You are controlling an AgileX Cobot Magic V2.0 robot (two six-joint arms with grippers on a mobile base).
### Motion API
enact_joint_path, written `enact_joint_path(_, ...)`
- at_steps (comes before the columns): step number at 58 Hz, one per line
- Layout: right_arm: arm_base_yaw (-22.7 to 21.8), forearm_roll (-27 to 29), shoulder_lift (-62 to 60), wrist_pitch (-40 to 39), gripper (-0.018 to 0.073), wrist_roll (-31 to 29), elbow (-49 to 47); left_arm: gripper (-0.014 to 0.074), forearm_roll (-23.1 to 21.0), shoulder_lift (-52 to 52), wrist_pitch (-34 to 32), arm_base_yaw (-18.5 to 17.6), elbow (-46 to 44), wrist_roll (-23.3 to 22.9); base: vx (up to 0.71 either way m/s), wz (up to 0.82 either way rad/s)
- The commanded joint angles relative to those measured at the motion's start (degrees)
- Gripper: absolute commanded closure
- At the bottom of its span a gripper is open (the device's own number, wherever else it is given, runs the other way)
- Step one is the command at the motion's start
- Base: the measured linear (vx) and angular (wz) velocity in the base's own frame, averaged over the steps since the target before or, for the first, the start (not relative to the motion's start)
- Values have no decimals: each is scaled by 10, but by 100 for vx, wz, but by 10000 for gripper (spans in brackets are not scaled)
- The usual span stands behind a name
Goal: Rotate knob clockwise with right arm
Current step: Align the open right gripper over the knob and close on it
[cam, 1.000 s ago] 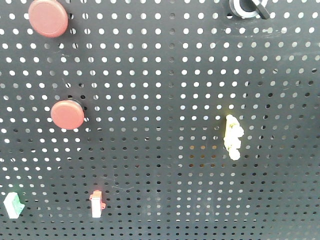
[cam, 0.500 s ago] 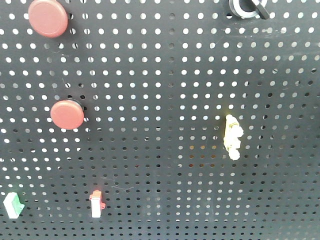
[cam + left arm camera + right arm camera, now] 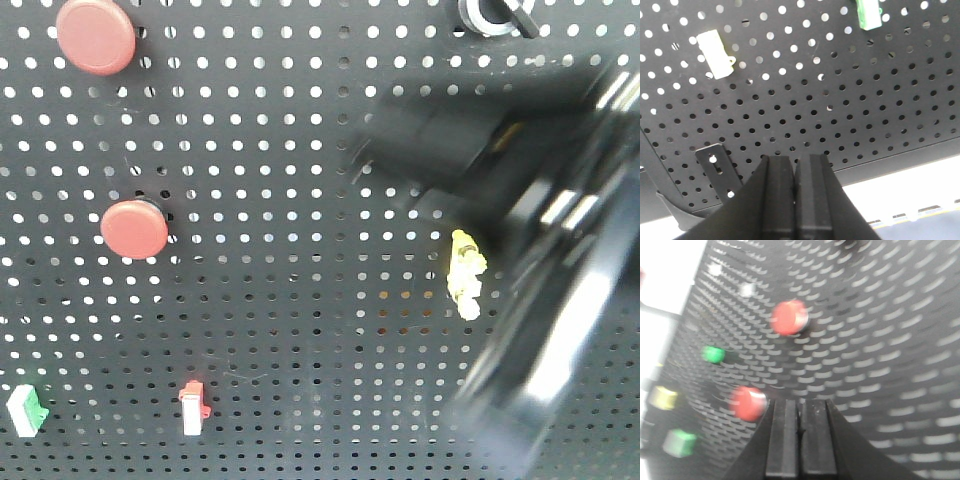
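Right arm point(image 3: 545, 260) has swung in, claw point(image 3: 366, 150) below-left of knob point(image 3: 490, 14).

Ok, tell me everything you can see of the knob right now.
The knob sits at the top edge of the front view, cropped by the frame, mounted on the black perforated panel. Visible are a shiny silver ring and a black bar handle slanting toward the lower right. Nothing touches it; the blurred right arm is below it, apart.
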Motion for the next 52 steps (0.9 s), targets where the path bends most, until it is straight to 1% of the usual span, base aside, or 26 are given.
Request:
enact_joint_path(1,1,-68,-2,28,567,5,-51,603,-3,6,-48,-5,9,-2,0,0)
enact_joint_path(6,2,-136,10,97,567,19,-86,603,-3,6,-48,-5,9,-2,0,0)
enact_joint_path(10,2,-178,26,156,567,33,-114,603,-3,6,-48,-5,9,-2,0,0)
enact_joint_path(16,3,-212,43,203,567,34,-139,603,-3,6,-48,-5,9,-2,0,0)
enact_joint_path(20,21,-235,50,218,567,33,-144,603,-3,6,-48,-5,9,-2,0,0)
enact_joint_path(24,57,-280,55,240,567,33,-144,603,-3,6,-48,-5,9,-2,0,0)
enact_joint_path(27,80,-326,59,263,567,37,-144,603,-3,6,-48,-5,9,-2,0,0)
enact_joint_path(29,101,-368,61,284,567,48,-144,603,-3,6,-48,-5,9,-2,0,0)
enact_joint_path(31,120,-407,64,303,567,62,-144,603,-3,6,-48,-5,9,-2,0,0)
enact_joint_path(34,149,-488,68,346,567,93,-144,603,-3,6,-48,-5,9,-2,0,0)
enact_joint_path(38,178,-563,74,389,567,128,-144,603,-3,6,-48,-5,9,-2,0,0)
enact_joint_path(40,190,-592,76,403,566,143,-144,603,-3,6,-48,-5,9,-2,0,0)
enact_joint_path(44,206,-624,79,413,563,160,-144,603,-3,6,-48,-5,9,-2,0,0)
enact_joint_path(52,208,-631,81,408,540,163,-144,603,-3,6,-48,-5,9,-2,0,0)
